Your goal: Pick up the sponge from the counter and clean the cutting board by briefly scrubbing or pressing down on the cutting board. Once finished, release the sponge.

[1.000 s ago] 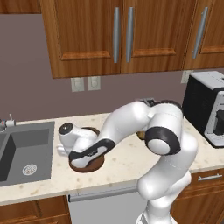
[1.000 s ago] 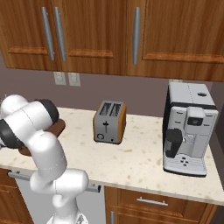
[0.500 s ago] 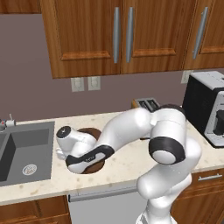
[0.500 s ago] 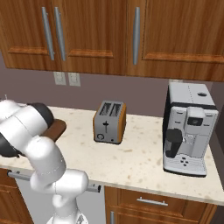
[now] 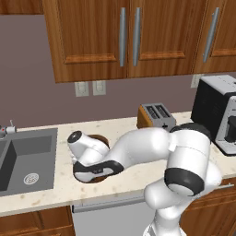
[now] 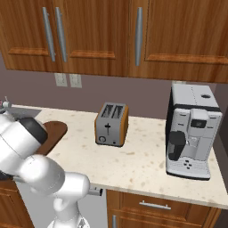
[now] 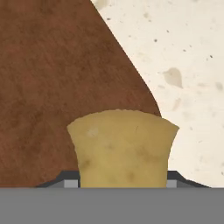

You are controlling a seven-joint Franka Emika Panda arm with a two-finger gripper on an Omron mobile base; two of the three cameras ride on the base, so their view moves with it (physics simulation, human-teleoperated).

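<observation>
Since the earlier frame, the arm has swung lower and nearer the front edge of the counter (image 5: 55, 186). The cutting board (image 7: 52, 87) lies directly under the hand. The gripper (image 7: 122, 186) is clamped on the sponge (image 7: 122, 148), which sits between the fingers, over the board's edge. Judged step: scrubbing. The next move likely calls for pressing down on the board, then opening the fingers.
</observation>
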